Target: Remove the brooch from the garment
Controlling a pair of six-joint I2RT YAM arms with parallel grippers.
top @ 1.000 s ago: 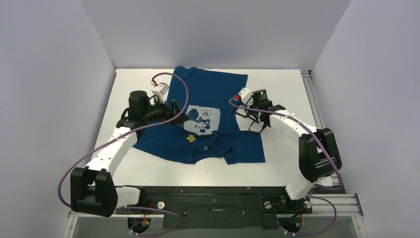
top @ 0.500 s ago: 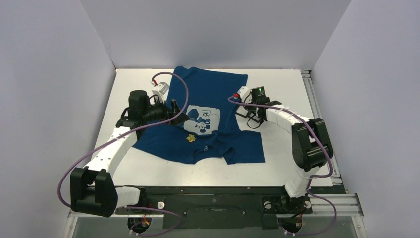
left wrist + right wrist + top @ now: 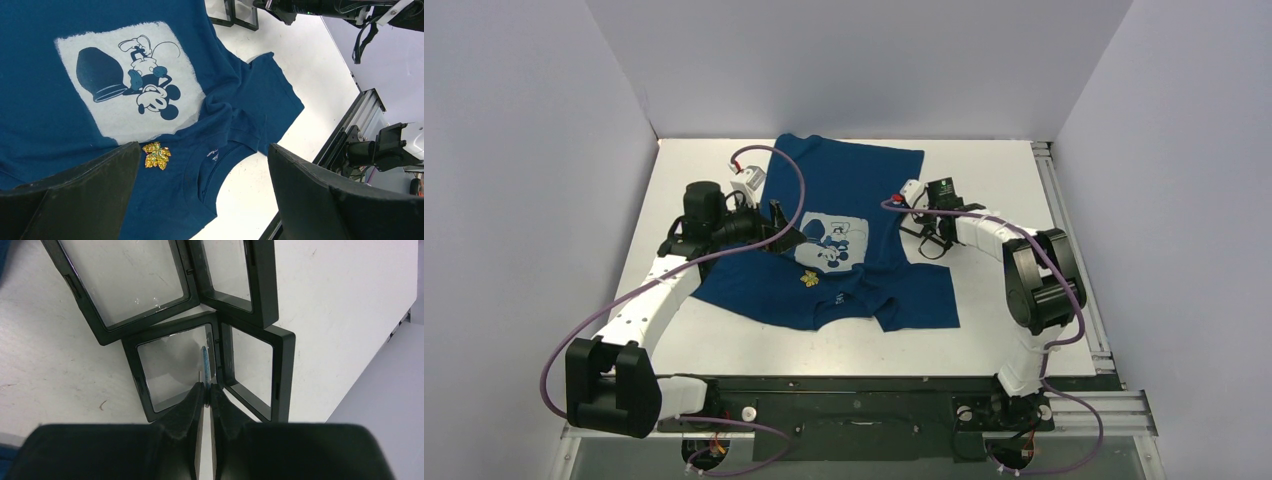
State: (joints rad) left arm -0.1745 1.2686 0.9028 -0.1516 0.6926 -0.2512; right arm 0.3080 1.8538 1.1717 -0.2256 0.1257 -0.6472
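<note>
Robot lab test cell. White tabletop (image 3: 984,330) boxed in by plain pale lavender panel walls (image 3: 854,60) at far, left and right edges. Silver slotted aluminium rail (image 3: 1054,195) along right edge. Black metal base plate (image 3: 864,405) at near edge carries two white-and-black robot arms (image 3: 659,290), with purple cables (image 3: 614,315) looping off them.

The garment (image 3: 30,20) is dark blue. Its chest print (image 3: 115,115) is pale light blue with a dark-blue-and-white cartoon mouse. The brooch (image 3: 156,155), at 6 o'clock of the print, is glittering gold. The frames (image 3: 262,280) are black and the table (image 3: 50,375) is white.
</note>
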